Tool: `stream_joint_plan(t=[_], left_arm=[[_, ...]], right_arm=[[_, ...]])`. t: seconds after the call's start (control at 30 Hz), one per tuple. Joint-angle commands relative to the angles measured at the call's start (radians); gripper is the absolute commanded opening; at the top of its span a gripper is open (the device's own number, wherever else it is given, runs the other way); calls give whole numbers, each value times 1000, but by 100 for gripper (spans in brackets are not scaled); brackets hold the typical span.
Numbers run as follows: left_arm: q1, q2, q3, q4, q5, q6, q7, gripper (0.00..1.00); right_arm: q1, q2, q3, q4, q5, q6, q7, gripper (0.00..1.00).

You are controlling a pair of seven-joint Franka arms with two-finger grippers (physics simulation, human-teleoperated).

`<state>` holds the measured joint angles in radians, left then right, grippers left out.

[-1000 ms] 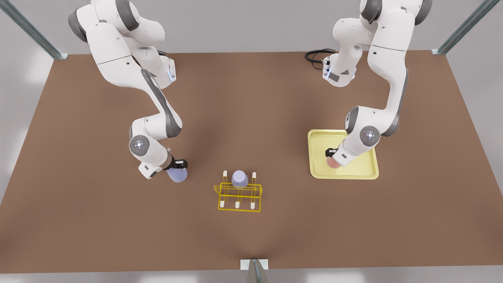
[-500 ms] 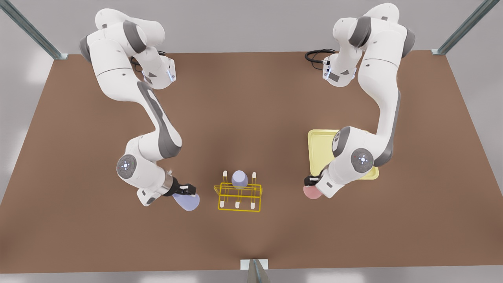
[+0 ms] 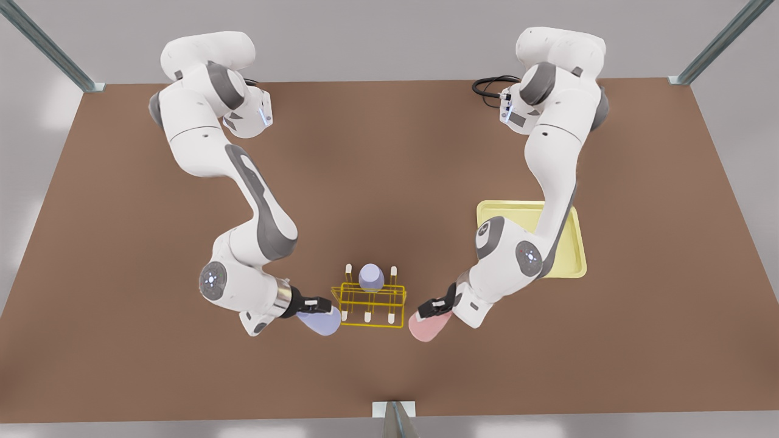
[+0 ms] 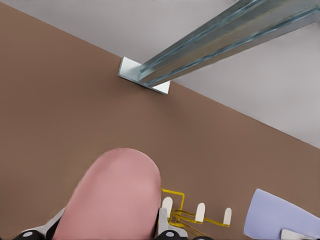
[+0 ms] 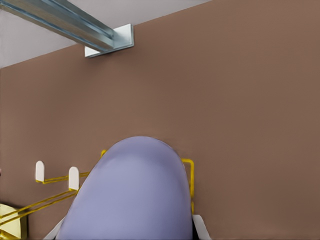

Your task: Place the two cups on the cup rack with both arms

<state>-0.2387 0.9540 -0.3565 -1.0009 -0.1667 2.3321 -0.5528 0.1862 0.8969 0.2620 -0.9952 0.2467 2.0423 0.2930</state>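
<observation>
The yellow wire cup rack (image 3: 370, 302) stands mid-table near the front edge, with a lavender cup (image 3: 370, 277) upside down on its middle back peg. On the front view's left, my right gripper (image 3: 313, 302) is shut on a second lavender cup (image 3: 321, 322), tilted and close beside the rack's left end. That cup (image 5: 132, 192) looms large in the right wrist view, with the rack's white-tipped pegs (image 5: 73, 177) behind it. On the front view's right, my left gripper (image 3: 433, 309) is shut on the salmon pink cup (image 3: 428, 327) (image 4: 112, 197), just off the rack's right end (image 4: 192, 215).
A pale yellow flat tray (image 3: 566, 246) lies to the front view's right, partly under the left arm. A metal post foot (image 3: 394, 409) sits at the table's front edge. Black cable (image 3: 490, 85) lies coiled at the back right.
Both arms swung toward the rack and the front edge, each carrying its cup. The pink cup left the yellow tray. The lavender cup on the rack stayed put.
</observation>
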Motion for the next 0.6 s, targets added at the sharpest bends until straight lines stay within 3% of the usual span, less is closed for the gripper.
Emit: stream_joint_plan(t=[0.0, 0.57], left_arm=[[-22, 14, -1, 15, -7, 84, -127, 80], [-90, 66, 1, 36, -5, 116, -133, 84]], right_arm=[[9, -1, 5, 3, 2, -2, 98, 86], [29, 53, 28, 1, 3, 7, 77, 86]])
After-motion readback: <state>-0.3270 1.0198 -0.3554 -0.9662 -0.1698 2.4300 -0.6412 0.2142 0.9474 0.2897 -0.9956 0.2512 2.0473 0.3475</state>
